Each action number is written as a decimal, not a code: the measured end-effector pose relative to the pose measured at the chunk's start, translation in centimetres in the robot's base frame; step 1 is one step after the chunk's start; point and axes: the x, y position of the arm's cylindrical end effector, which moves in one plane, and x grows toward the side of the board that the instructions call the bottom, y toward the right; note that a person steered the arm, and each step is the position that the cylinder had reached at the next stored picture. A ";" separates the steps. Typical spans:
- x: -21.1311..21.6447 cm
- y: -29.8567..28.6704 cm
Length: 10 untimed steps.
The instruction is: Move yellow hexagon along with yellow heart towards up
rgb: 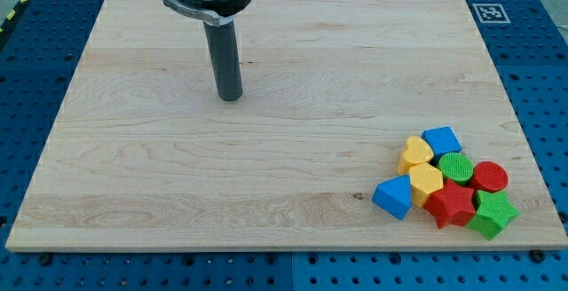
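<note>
My tip stands on the wooden board near the view's top, left of the middle, and it touches no block. There is no claw on this arm — only the plain rod, so nothing opens or closes.

The yellow heart and the yellow hexagon lie in the cluster at the view's bottom right, the heart just above the hexagon and touching it. Around them are the blue block at the top, the blue triangle-like block, the green round block, the red round block, the red star and the green star.

I judge the task has not started yet; this is the approach step. Next, the tip should travel to below the hexagon — between the blue block at the left and the red star — and push upward. The gap looks narrow, so neighbours may move too.
</note>
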 end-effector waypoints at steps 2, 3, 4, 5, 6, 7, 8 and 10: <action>0.0 0.2; 0.1 0.2; 3.6 0.2; 10.9 2.0; 17.6 8.5; 19.7 13.5; 19.7 14.7; 19.7 18.9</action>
